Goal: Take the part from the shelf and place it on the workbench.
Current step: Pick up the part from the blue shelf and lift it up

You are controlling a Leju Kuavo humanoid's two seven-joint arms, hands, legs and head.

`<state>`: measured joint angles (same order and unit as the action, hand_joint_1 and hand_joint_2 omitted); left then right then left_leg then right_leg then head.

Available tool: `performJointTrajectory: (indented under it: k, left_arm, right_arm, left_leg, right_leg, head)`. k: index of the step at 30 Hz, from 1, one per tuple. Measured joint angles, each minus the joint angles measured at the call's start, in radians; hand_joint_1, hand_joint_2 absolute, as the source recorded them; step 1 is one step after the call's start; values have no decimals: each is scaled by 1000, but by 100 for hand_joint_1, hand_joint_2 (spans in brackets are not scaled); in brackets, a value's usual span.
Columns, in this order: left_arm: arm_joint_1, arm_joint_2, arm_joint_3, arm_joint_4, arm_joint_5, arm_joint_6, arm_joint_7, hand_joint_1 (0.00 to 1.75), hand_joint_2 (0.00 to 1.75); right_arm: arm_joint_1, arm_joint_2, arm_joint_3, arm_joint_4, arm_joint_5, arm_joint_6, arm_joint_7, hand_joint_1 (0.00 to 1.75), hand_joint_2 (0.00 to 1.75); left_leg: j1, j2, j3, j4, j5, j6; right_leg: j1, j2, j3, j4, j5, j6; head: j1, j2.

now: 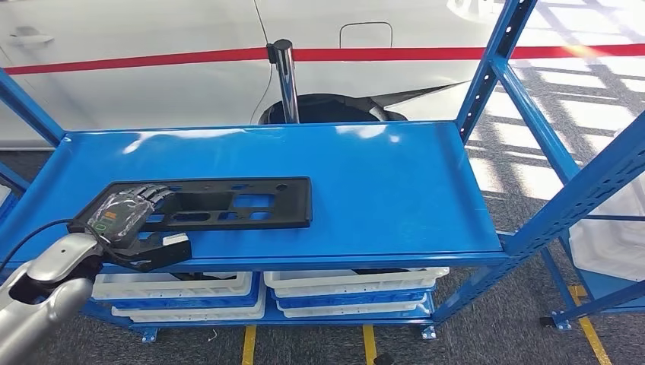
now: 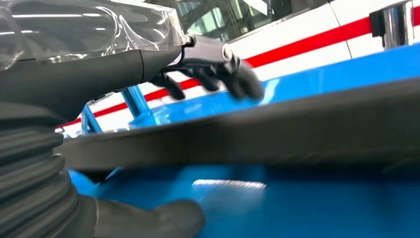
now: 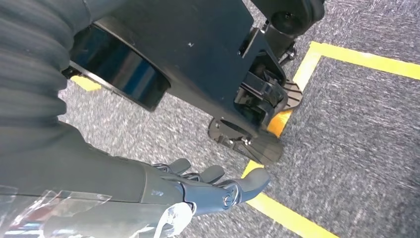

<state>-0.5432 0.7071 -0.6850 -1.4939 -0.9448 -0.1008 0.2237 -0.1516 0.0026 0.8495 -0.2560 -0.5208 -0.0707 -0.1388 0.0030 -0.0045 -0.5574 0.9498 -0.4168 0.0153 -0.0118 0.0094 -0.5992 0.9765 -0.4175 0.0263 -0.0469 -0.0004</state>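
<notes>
We face the blue shelf (image 1: pixel 395 190), where the flat black part (image 1: pixel 228 204) lies on the top deck near its front left. Our left hand (image 1: pixel 125 217) has its fingers (image 2: pixel 237 79) over the part's left end and the thumb (image 2: pixel 163 218) under it, at the edge; whether they actually pinch it, we cannot tell. We judge the grasp should close firmly before lifting level. Our right hand (image 3: pixel 208 191) hangs over the floor, fingers loosely spread, empty. No readable writing shows.
</notes>
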Motion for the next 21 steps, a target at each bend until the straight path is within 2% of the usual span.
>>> performJointTrajectory:
  k: [2,3,5,6,7,8,11,13,16,18,19,21]
  left_arm:
    - [2,0,5,8,0,8,-4,175,175]
    - [2,-1,8,14,0,13,-5,175,175]
    - [5,-2,13,25,3,23,-10,175,175]
    - [6,-3,15,30,6,28,-13,175,175]
    - [8,-4,16,34,9,33,-15,175,175]
    - [8,-5,16,38,12,36,-18,175,175]
    - [9,-5,19,47,16,40,-21,175,175]
    - [9,-6,23,52,21,41,-24,175,175]
    - [10,-6,27,58,44,36,-35,175,175]
    - [9,-6,33,61,73,17,-39,175,175]
    - [9,-6,37,62,93,3,-41,175,175]
    - [7,-6,43,62,139,-27,-45,175,175]
  right_arm:
    - [1,-3,0,0,-2,-1,0,0,175]
    - [2,-6,0,0,-3,-2,0,0,175]
    - [5,-10,0,0,-5,-5,0,0,175]
    - [8,-12,0,0,-6,-6,0,0,175]
    - [11,-14,0,0,-7,-7,0,0,175]
    - [14,-17,0,0,-7,-8,0,0,175]
    - [15,-22,0,0,-8,-9,0,0,175]
    - [15,-24,0,0,-8,-10,0,0,175]
    - [14,-25,0,0,-7,-10,1,0,175]
    - [13,-26,0,0,-6,-10,1,0,175]
    - [12,-27,0,0,-5,-9,1,0,175]
    - [11,-27,3,0,-4,-8,1,0,175]
  left_leg:
    - [4,2,4,-7,7,13]
    - [6,3,6,-10,10,19]
    - [3,5,6,-10,10,23]
    - [2,6,6,-9,9,24]
    - [1,5,7,-9,9,25]
    - [1,5,7,-8,8,25]
    - [1,3,9,-5,5,21]
    - [-3,2,6,0,0,15]
    - [-4,1,5,2,-2,5]
    - [1,1,-8,31,-24,-4]
    - [3,2,-28,78,-51,-10]
    - [7,2,-90,218,-119,-21]
  right_leg:
    - [0,-1,-15,37,-26,9]
    - [0,-1,-36,83,-53,12]
    - [1,-2,-103,228,-120,13]
    - [1,-2,-129,284,-138,13]
    - [1,-2,-140,307,-138,12]
    - [1,-2,-128,282,-117,11]
    - [0,-3,-34,94,-33,6]
    - [1,-2,2,20,-14,2]
    - [4,-2,8,3,-10,-9]
    - [2,-3,9,1,-7,-19]
    - [1,-3,9,0,-5,-23]
    - [0,-1,8,1,-5,-28]
  head:
    - [2,0]
    - [3,0]
    - [4,0]
    - [4,0]
    - [4,0]
    - [4,0]
    - [4,0]
    - [4,0]
    - [4,0]
    - [3,0]
    - [3,0]
    - [2,0]
